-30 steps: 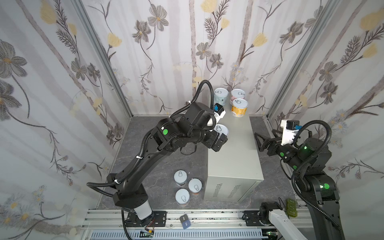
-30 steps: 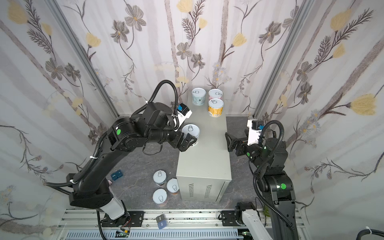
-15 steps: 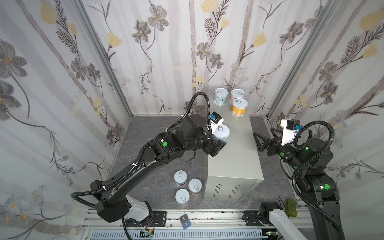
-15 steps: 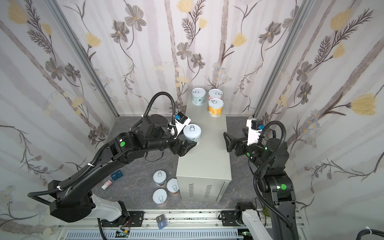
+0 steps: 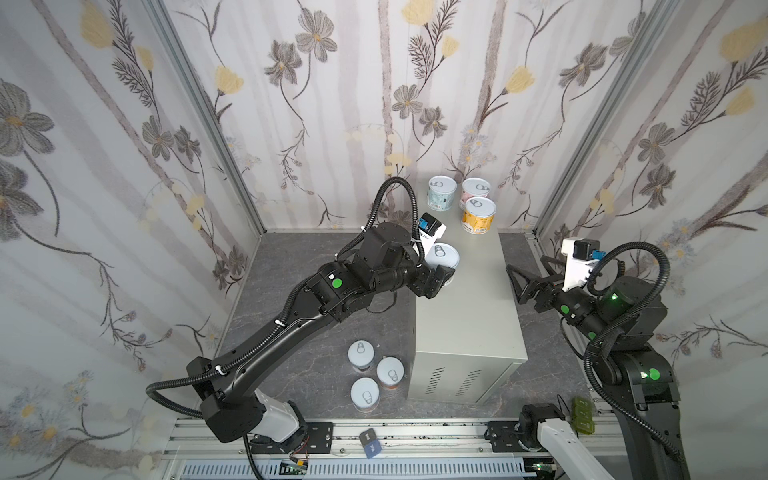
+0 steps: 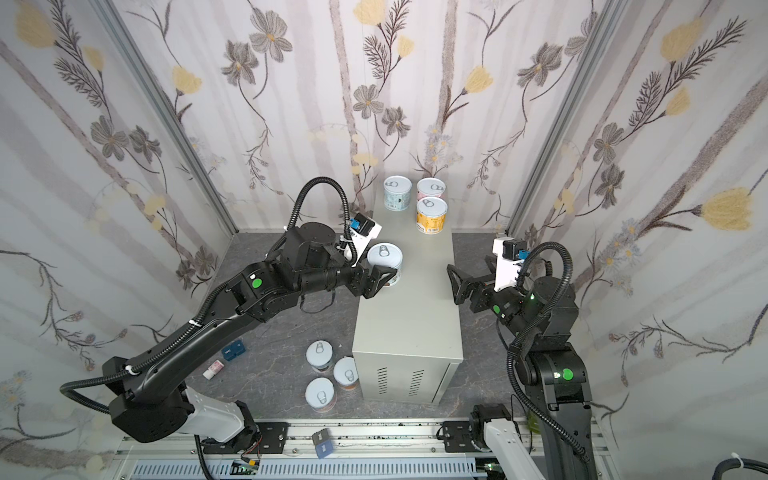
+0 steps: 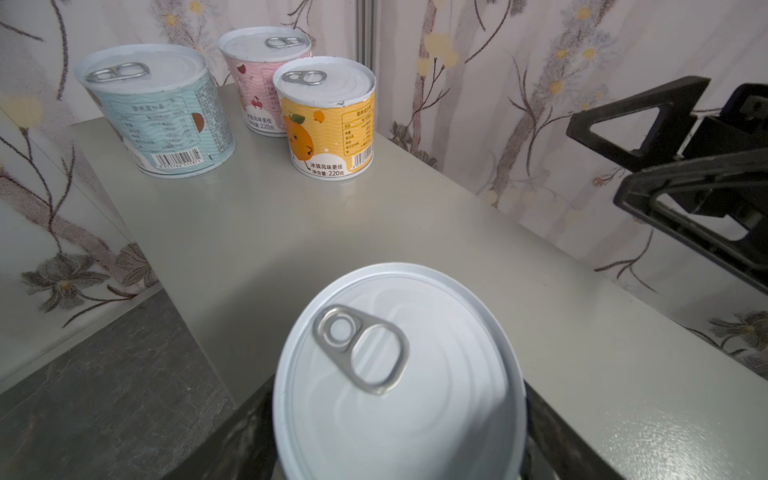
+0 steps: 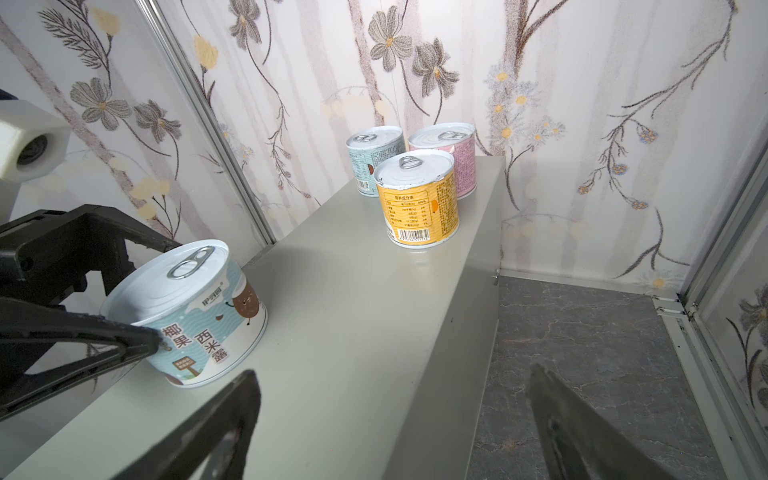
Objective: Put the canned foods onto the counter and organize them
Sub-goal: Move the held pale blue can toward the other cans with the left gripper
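Coconut-sago can (image 8: 195, 307), light blue, sits at the left edge of the tabletop (image 5: 469, 316), with my left tool (image 6: 384, 270) closing around its sides. My right tool (image 5: 525, 268) hangs empty, jaws wide, off the opposite edge. I'd keep the can upright, carry it low toward the three cans (image 5: 473, 193) at the far end, and set it just beside the orange can (image 5: 480, 216) without nudging it.

Robot lab booth dressed as a home: flowered wall panels (image 5: 332, 104), metal corner posts (image 5: 210, 116), mounting rail (image 5: 415, 442) in front.
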You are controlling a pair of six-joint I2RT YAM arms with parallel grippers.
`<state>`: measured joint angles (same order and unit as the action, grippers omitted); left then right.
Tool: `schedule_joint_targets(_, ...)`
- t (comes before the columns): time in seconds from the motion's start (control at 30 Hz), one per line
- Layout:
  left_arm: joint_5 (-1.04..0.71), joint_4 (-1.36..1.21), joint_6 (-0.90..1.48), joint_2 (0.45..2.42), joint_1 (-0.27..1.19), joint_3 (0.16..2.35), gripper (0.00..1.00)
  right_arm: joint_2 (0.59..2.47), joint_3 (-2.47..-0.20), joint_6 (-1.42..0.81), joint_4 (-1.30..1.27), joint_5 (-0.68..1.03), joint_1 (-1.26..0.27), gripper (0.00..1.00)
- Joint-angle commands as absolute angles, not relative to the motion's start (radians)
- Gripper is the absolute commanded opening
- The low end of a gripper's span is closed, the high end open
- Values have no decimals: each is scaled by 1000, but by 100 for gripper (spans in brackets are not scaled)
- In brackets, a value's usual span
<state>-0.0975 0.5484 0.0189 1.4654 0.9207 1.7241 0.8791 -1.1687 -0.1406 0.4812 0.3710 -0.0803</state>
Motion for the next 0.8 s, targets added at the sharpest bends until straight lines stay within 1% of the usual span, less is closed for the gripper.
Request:
schedule_joint_targets(0.0,-91,490,19,1483,910,1733,80,883,-1166,-123,451,371,-81,100)
schedule_joint_targets(0.27,-65,439,-23,1546,872,1759,76,884,-1158,-120,442,375,-81,100)
schedule_joint_targets(0.43,-77,404,-56,1605,842,1785,76,890,-1156,-112,422,414,-82,100)
schedule_joint_targets(0.77,-104,325,-87,1680,782,1793,75,923,-1200,-109,436,399,-81,100)
